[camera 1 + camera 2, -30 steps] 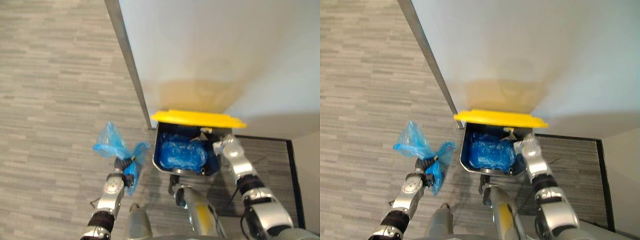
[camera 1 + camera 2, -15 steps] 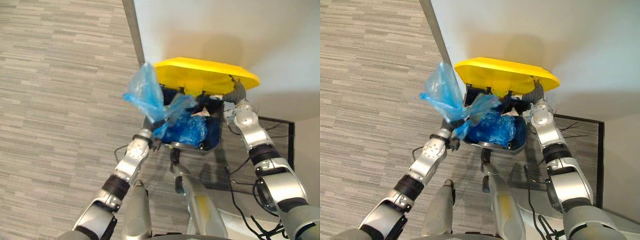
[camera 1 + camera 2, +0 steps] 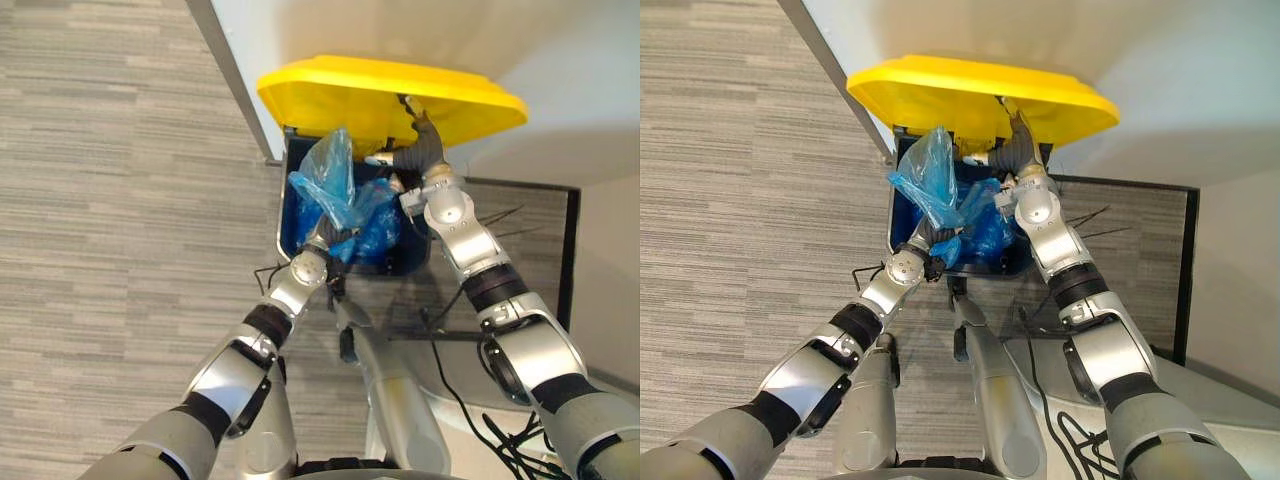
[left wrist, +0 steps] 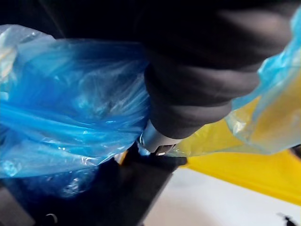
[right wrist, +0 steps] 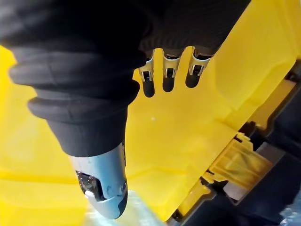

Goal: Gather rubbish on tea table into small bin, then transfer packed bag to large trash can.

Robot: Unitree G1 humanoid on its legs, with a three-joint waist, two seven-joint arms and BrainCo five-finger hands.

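The large trash can (image 3: 287,215) is dark blue with a yellow lid (image 3: 330,90) and stands against the wall. My right hand (image 3: 416,152) holds the lid up, its straight fingers (image 5: 164,77) pressed against the lid's yellow underside (image 5: 188,127). My left hand (image 3: 322,238) is opening on the neck of the packed blue plastic bag (image 3: 330,178). It holds the bag over the can's open mouth, above the blue liner (image 3: 990,235) inside. In the left wrist view the bag (image 4: 70,108) bulges close around the hand.
A white wall (image 3: 560,50) with a metal edge strip (image 3: 232,85) rises behind the can. Grey striped carpet (image 3: 110,220) spreads to the left. A dark-framed mat (image 3: 545,240) lies to the right of the can.
My left hand has carried the blue bag from the floor side left of the can to over its opening. My right hand has kept the lid up. The camera has shifted too.
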